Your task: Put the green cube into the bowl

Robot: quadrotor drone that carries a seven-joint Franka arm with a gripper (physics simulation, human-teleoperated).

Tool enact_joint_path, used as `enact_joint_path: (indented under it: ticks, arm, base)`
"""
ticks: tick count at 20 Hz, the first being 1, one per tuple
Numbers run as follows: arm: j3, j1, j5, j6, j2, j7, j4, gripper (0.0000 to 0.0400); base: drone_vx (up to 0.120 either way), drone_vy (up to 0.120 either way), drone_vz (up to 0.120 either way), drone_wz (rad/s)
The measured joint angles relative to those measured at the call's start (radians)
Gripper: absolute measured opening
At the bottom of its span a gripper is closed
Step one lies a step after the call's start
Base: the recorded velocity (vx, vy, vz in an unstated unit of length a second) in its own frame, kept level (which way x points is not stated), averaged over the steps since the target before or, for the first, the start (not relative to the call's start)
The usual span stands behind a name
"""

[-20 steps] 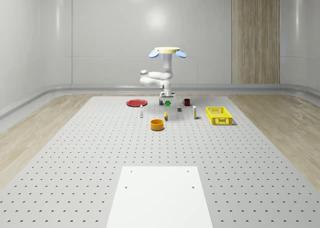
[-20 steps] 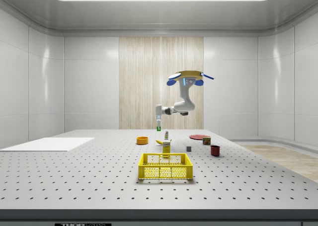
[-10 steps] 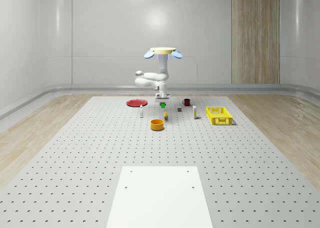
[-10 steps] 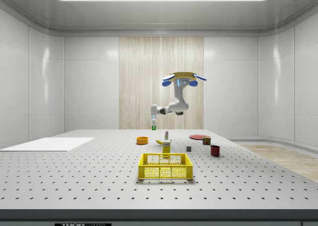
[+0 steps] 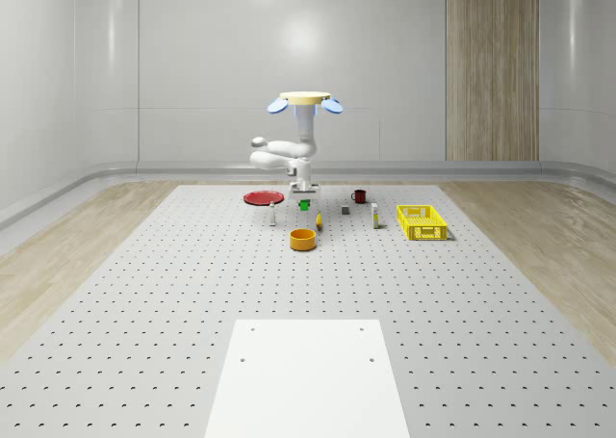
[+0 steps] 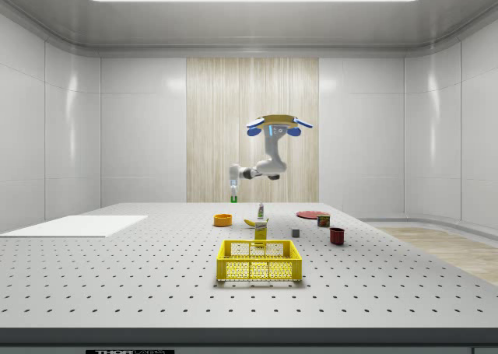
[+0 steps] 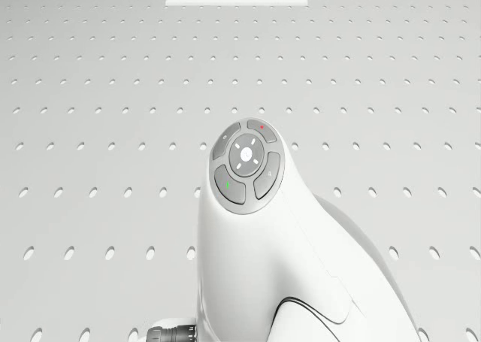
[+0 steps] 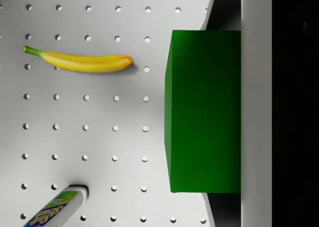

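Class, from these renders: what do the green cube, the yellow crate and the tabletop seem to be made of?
Green cube: matte plastic or painted wood, judging by flat even colour. Yellow crate: likely moulded plastic, with latticed walls. Tabletop: probably brushed metal, pale grey with a regular hole grid.

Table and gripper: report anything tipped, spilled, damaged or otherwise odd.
Nothing stands out. The drone hovers above the table, and the gripper holds the green cube squarely in the air, short of the bowl. The banana lies flat, and the yellow crate sits level.
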Motion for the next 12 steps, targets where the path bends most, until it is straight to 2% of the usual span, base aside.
enact_joint_path:
  ticks: [2,7,12]
  arm:
    - [0.0,0.0,0.0,0.001,-0.001,0.0,0.0,0.025]
    - [0.0,-0.001,0.001,0.003,-0.003,0.001,0.0,0.025]
    - [0.001,-0.001,0.002,0.005,-0.006,0.001,0.0,0.025]
  base:
    - [0.12,-0.08,0.0,0.0]
    - [0.12,0.0,0.0,0.0]
    - [0.12,0.0,-0.12,0.0]
